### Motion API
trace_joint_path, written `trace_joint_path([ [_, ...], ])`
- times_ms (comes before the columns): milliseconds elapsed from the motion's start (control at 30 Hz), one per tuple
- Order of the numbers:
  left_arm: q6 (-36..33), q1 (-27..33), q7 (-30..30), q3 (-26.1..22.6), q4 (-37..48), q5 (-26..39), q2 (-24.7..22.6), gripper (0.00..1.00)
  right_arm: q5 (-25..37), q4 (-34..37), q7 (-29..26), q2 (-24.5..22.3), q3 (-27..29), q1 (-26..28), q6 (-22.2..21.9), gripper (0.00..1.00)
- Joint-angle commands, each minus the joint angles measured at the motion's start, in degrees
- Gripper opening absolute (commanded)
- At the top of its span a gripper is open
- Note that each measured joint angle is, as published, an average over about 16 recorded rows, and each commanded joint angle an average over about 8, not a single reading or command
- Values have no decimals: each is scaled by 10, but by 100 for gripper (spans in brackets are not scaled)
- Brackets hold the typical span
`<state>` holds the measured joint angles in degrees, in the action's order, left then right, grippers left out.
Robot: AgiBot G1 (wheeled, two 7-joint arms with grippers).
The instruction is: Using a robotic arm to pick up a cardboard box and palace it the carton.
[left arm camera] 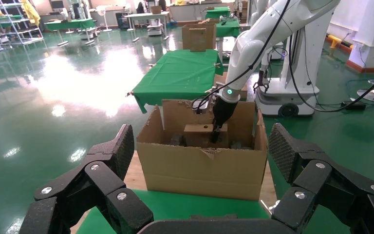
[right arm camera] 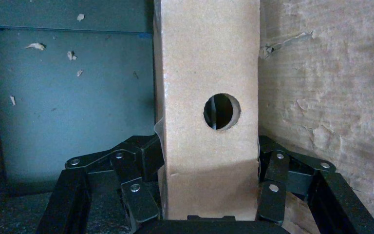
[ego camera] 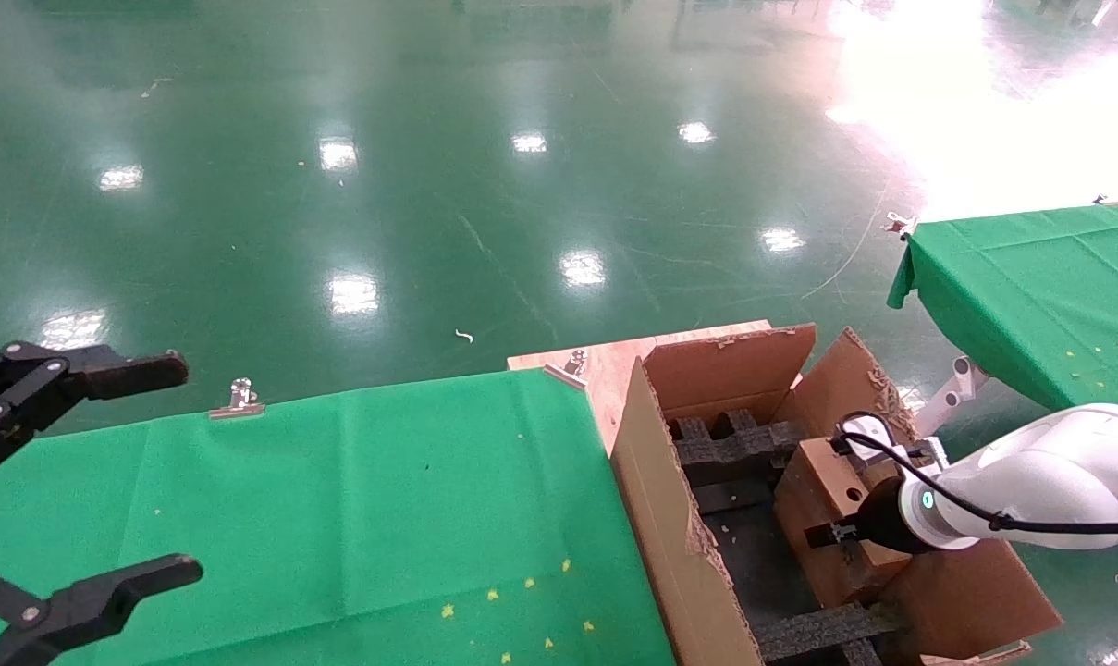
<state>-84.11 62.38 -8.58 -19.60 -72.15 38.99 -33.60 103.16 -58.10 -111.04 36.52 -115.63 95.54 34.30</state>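
The small brown cardboard box stands on edge inside the large carton, close to the carton's right-hand wall. The white robotic arm reaches in from the right, and its black right gripper is shut on the box's narrow end. In the right wrist view the fingers press both sides of the cardboard box, just below its round hole, with the carton wall beside it. My left gripper hangs open over the green table at the far left, holding nothing; its wrist view faces the carton.
Black foam inserts line the carton's floor beside the box. The carton's flaps are torn. It sits on a wooden board next to a green-clothed table with a metal clip. Another green table stands at the right.
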Motion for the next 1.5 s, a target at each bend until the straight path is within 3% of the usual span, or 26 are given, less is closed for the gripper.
trace_joint_path([
  [33, 0, 0, 0, 0, 0, 0, 0, 100, -7, 8, 7, 4, 1, -3, -1, 93],
  [67, 0, 0, 0, 0, 0, 0, 0, 100, -9, 10, 8, 5, 1, -3, -2, 100],
  [867, 0, 0, 0, 0, 0, 0, 0, 100, 22, -27, -13, -14, 7, 35, 5, 100],
  [1233, 0, 0, 0, 0, 0, 0, 0, 100, 47, -133, -6, -58, 47, 138, -6, 100],
  [1333, 0, 0, 0, 0, 0, 0, 0, 100, 30, -170, 12, -69, 62, 165, -15, 100],
  [1500, 0, 0, 0, 0, 0, 0, 0, 100, -50, -199, 72, -69, 87, 195, -17, 100],
])
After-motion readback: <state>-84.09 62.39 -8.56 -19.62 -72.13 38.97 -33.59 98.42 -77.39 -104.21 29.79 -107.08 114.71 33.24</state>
